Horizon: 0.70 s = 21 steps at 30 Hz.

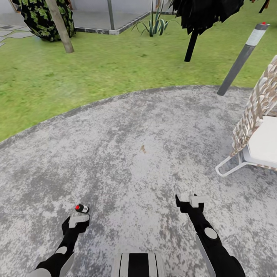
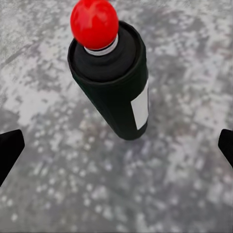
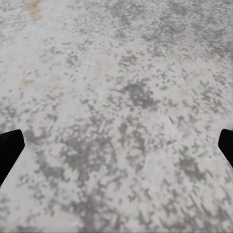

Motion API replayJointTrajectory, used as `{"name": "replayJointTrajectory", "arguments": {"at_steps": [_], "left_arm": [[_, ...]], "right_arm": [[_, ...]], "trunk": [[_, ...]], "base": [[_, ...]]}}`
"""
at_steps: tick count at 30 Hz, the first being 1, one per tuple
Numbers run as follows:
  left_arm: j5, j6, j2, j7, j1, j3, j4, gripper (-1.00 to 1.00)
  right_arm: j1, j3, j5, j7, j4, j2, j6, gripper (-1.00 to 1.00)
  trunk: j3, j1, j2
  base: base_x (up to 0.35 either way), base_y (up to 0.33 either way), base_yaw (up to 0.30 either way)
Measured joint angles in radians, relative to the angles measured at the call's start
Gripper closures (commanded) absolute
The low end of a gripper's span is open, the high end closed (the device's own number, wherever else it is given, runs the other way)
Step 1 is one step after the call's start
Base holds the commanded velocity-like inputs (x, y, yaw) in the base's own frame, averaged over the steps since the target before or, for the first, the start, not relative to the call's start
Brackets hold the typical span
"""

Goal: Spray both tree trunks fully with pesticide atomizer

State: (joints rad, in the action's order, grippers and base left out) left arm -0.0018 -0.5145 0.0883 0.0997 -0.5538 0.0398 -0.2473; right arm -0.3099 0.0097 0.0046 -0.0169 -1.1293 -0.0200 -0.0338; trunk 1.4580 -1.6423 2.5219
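Far left in the head view, a dark leafy bush (image 1: pixel 40 19) stands at the edge of the green lawn (image 1: pixel 77 73), and a slanted grey-brown tree trunk (image 1: pixel 60 27) rises in front of it. Nearer the robot, the grass gives way to a round patch of mottled grey paving (image 1: pixel 134 154).

The left tool (image 1: pixel 78 221) hangs low over this paving. Just beyond its tip lies the pesticide atomizer (image 1: pixel 82 208), a small dark bottle with a red cap. In the left wrist view the pesticide atomizer (image 2: pixel 114 82) appears large and close, showing a black body, a white label on its side and a red ball on top, resting on the grey stone between the two dark fingertips (image 2: pixel 9 150) at the picture's edges. The fingertips stand wide apart and touch nothing, so the left tool is released.

Further right, a striped spiky plant (image 1: pixel 154 25) and a second dark trunk (image 1: pixel 191 46) sit on the lawn. The right tool (image 1: pixel 191 201) hovers above bare paving (image 3: pixel 116 116); its fingertips (image 3: pixel 9 150) are spread wide and empty, so it too is released.

At the far right stand a grey post (image 1: pixel 242 57) and a woven chair (image 1: pixel 256 130) with a white seat.
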Motion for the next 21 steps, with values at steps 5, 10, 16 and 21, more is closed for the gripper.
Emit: {"name": "replayJointTrajectory", "arguments": {"at_steps": [5, 10, 16, 21], "left_arm": [[0.0, -0.007, -0.001, 0.0, 0.0, -0.002, 0.0, -1.0], [0.0, -0.009, -0.001, 0.0, 0.0, -0.001, 0.0, -1.0], [0.0, -0.01, -0.001, 0.0, 0.0, -0.001, 0.0, -1.0], [0.0, -0.01, -0.001, 0.0, 0.0, -0.002, 0.0, -1.0]], "right_arm": [[0.0, 0.0, 0.0, 0.0, 0.0, 0.0, 0.0, -1.0], [0.0, 0.001, 0.0, 0.0, -0.001, 0.0, -0.001, -1.0], [0.0, 0.0, 0.0, 0.0, -0.001, 0.0, -0.001, -1.0], [0.0, 0.0, 0.0, 0.0, -0.001, 0.0, -0.002, -1.0]], "trunk": [[0.005, 0.0, 0.0], [0.006, 0.0, 0.0], [0.006, 0.0, 0.0], [0.006, 0.0, 0.0]], "base": [[0.0, 0.0, 0.0], [0.123, 0.017, 0.0], [0.083, 0.015, 0.0], [0.004, 0.001, 0.0]]}}
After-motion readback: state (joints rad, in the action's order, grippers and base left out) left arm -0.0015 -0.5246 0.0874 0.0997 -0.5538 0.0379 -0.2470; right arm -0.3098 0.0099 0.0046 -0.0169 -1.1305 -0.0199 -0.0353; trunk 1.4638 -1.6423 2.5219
